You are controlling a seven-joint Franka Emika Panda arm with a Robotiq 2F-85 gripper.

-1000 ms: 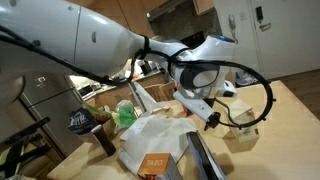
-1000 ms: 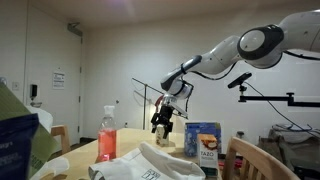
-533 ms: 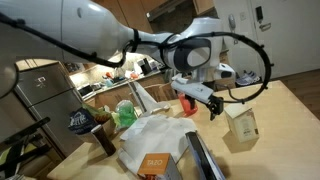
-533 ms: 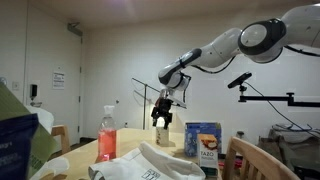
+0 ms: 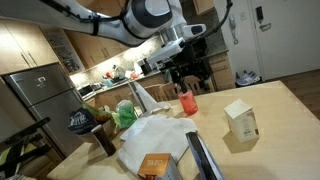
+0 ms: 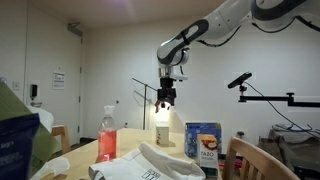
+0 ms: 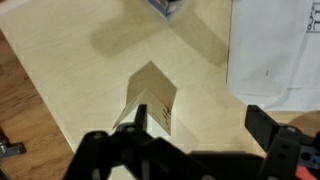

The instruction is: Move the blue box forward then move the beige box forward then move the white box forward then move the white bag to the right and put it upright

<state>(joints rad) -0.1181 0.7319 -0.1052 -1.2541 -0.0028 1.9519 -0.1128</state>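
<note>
Fabric lies nearest: the white bag (image 5: 150, 135) is slumped flat and crumpled on the counter (image 5: 285, 105), close to its near edge in both exterior views, not upright. Beside the bag stands the white box (image 5: 155, 165), upright, with orange print. Just beside the bag stands the blue box (image 6: 203, 143), upright, dark blue with white patches; the wrist view catches only a corner of it at the top of the picture.

Farther in, the beige box (image 5: 240, 120) stands upright on bare wood, apart from the bag and alone on its stretch of the counter. A clear bottle of red liquid stands beyond the bag toward the far edge, and a green bag (image 5: 125, 113) sits past the white bag's far side, near that same edge.

Above all of this hangs the hand (image 6: 165, 97), pointing straight down over the beige box with clear air between them. Its fingers (image 7: 270, 135) are spread wide and grip nothing. In the wrist view the beige box sits on the wood below, partly hidden by the left finger, with the white bag's cloth off to one side.

Behind the counter, kitchen cabinets (image 5: 30, 45) line the wall.
</note>
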